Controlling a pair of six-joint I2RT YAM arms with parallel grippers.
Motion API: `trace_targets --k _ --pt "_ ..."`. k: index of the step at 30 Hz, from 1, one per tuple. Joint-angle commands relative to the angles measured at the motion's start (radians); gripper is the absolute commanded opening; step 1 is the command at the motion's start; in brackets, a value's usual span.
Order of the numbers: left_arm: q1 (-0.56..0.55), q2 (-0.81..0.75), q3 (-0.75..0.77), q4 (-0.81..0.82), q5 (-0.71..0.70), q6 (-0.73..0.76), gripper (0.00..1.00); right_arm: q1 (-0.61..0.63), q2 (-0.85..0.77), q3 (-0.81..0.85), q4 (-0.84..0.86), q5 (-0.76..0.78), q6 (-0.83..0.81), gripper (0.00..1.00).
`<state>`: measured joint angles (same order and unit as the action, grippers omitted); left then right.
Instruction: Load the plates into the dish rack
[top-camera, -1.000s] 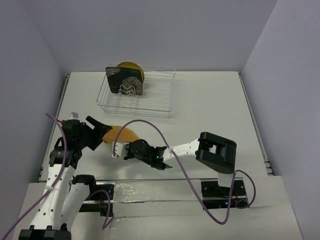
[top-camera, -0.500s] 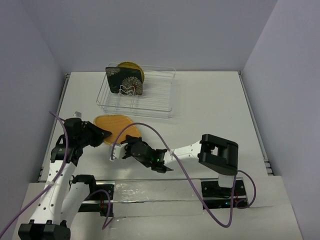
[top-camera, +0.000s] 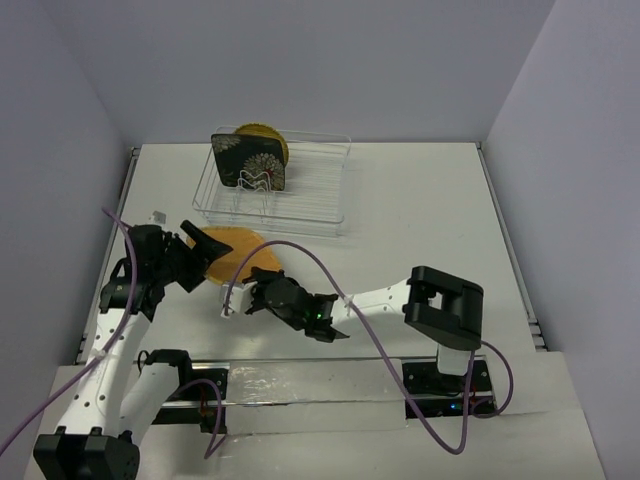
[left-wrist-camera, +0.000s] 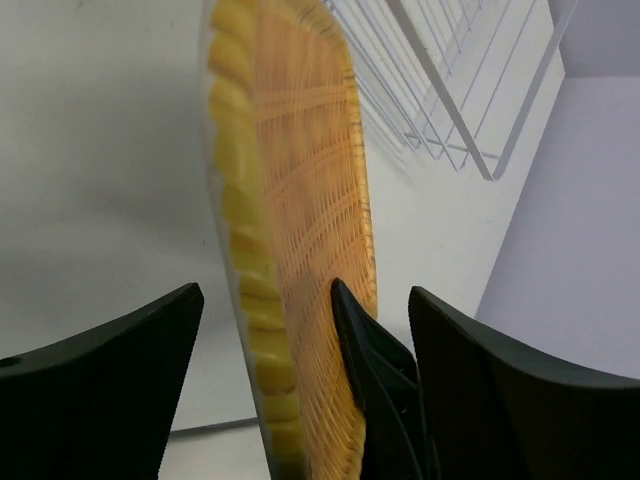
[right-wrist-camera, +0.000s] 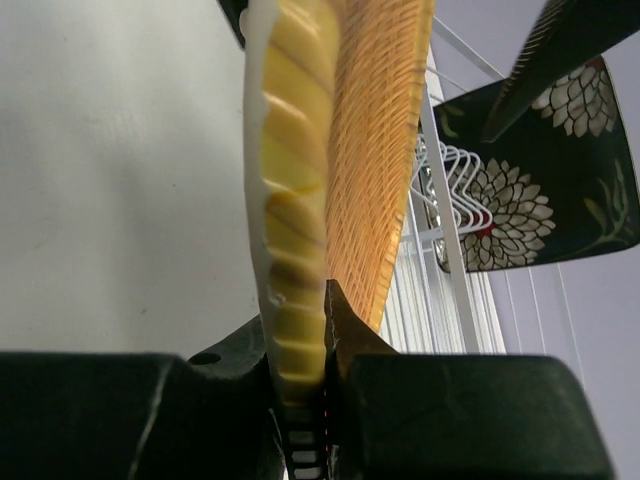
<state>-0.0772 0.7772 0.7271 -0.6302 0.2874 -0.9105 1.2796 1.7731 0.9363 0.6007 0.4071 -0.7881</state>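
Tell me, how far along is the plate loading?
Two are done: the black flowered plate and the yellow plate stand in the dish rack. The bamboo plate is in hand, clamped on edge by the right fingers, with the left fingers open around it. It has yet to be racked.

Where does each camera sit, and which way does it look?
Top external: above and behind, looking down on the table and dish rack; both arms show.
Left wrist: looks along the bamboo plate toward the rack; the open left gripper shows.
Right wrist: faces the rack; the right gripper pinches the plate.
All share plate and rack.
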Motion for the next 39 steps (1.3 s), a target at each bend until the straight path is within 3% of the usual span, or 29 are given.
trace_targets --k 1,5,7,13,16,18,24,25,27,30,31,33,35,39 --pt "-0.003 -0.015 0.17 0.018 -0.053 0.074 0.99 -0.058 -0.232 0.043 -0.051 -0.148 0.084 0.0" --pt "-0.004 -0.009 0.215 0.073 -0.052 0.072 0.98 -0.073 -0.318 0.045 -0.162 -0.26 0.058 0.0" --pt "-0.003 0.026 0.212 0.104 -0.004 0.07 0.93 -0.074 -0.331 0.043 -0.172 -0.274 0.04 0.0" --pt "-0.015 0.071 0.181 0.14 0.087 0.064 0.91 -0.073 -0.252 0.094 -0.156 -0.171 -0.096 0.0" --pt "-0.027 0.07 0.183 0.14 0.09 0.062 0.82 -0.079 -0.203 0.124 -0.127 -0.14 -0.132 0.0" --pt "-0.035 0.07 0.185 0.129 0.091 0.061 0.69 -0.083 -0.164 0.15 -0.09 -0.104 -0.144 0.0" --pt "-0.042 0.064 0.183 0.094 0.061 0.072 0.08 -0.086 -0.132 0.182 0.033 -0.051 -0.163 0.02" --pt "-0.043 0.062 0.19 0.09 0.046 0.079 0.02 -0.085 -0.135 0.18 0.044 -0.052 -0.163 0.05" --pt "-0.044 0.055 0.206 0.092 0.011 0.092 0.0 -0.088 -0.14 0.175 0.054 -0.053 -0.156 0.14" --pt "-0.046 0.051 0.232 0.125 -0.044 0.114 0.0 -0.086 -0.16 0.157 0.056 -0.045 -0.138 0.48" --pt "-0.046 0.05 0.249 0.167 -0.071 0.119 0.0 -0.086 -0.167 0.142 0.049 -0.044 -0.103 0.66" --pt "-0.046 0.062 0.284 0.266 -0.114 0.181 0.0 -0.086 -0.217 0.115 0.012 -0.056 -0.025 0.83" --pt "-0.046 0.11 0.322 0.39 -0.108 0.272 0.0 -0.086 -0.281 0.082 -0.038 -0.089 0.04 0.91" --pt "-0.046 0.293 0.509 0.507 0.029 0.443 0.0 -0.095 -0.442 0.006 -0.181 -0.194 0.182 0.95"
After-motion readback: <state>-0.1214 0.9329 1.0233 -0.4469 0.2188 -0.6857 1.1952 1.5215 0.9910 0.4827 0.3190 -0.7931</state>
